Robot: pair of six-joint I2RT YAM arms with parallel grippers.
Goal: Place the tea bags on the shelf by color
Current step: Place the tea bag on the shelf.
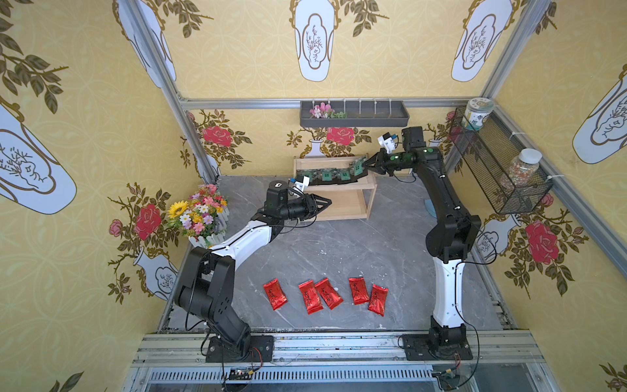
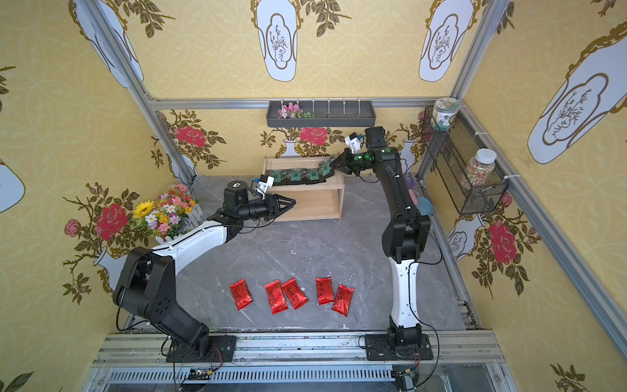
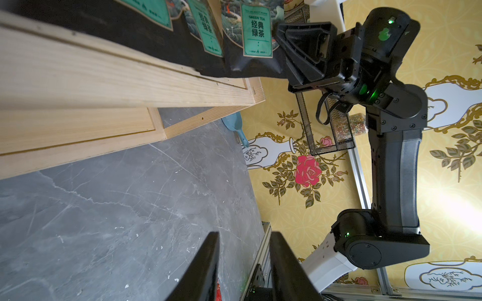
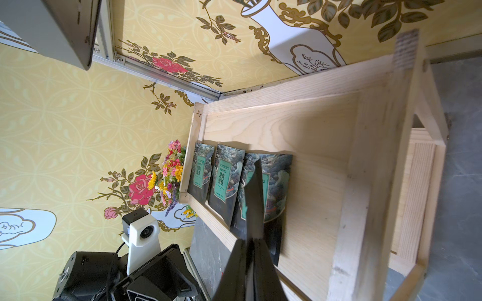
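Right wrist view shows the right jaws pinched nearly together on the edge of the fourth black sachet (image 3: 257, 34), which stands tilted at the right end of the top tier of the shelf (image 1: 353, 203), overlapping the nearest of three other sachets (image 1: 325, 175) lined up there. I judge this the last placing of the black batch, so the next move calls for letting go so it settles inside the rim, then backing out without dragging it. Left jaws hang apart and empty before the lower tier, and five red packets (image 1: 328, 293) lie on the table (image 1: 339, 251)
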